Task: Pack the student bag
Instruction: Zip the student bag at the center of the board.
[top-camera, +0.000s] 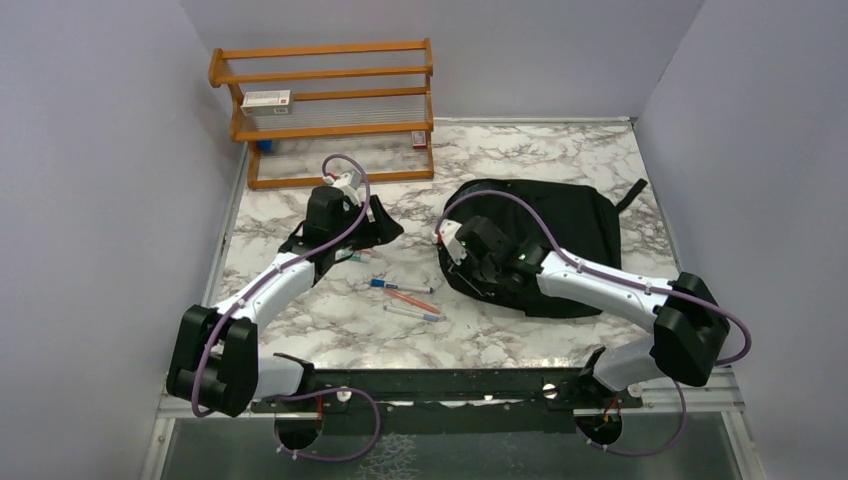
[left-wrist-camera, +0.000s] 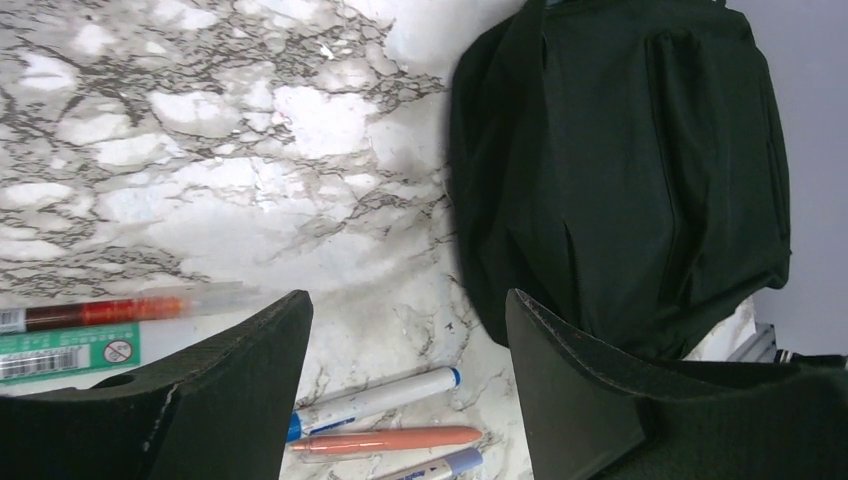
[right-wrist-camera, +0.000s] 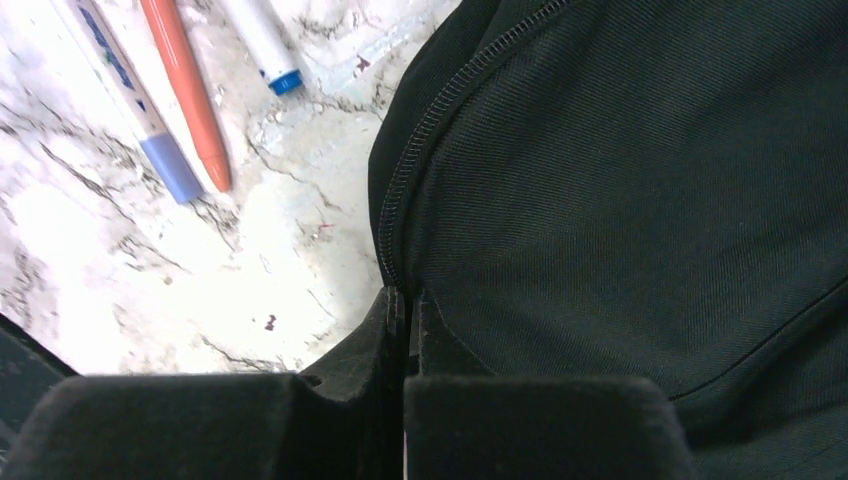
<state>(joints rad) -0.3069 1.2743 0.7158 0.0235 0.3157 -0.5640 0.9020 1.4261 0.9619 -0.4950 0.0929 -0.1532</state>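
Note:
The student bag (top-camera: 560, 225) is a large black backpack lying flat at the centre right of the marble table; it also shows in the left wrist view (left-wrist-camera: 620, 170) and the right wrist view (right-wrist-camera: 620, 180). My right gripper (top-camera: 455, 250) is at the bag's left edge, its jaws (right-wrist-camera: 407, 295) shut on the end of the bag's zipper (right-wrist-camera: 410, 150). My left gripper (top-camera: 385, 228) is open and empty (left-wrist-camera: 405, 300), held above the table left of the bag. A white pen with blue cap (left-wrist-camera: 375, 400) and an orange pen (left-wrist-camera: 385, 440) lie below it.
Three pens (top-camera: 405, 298) lie between the arms, and a red pen (left-wrist-camera: 100, 312) and a green-labelled item (left-wrist-camera: 65, 350) lie under the left arm. A wooden shelf (top-camera: 330, 110) with a small box (top-camera: 266, 99) stands at the back left. Walls close in both sides.

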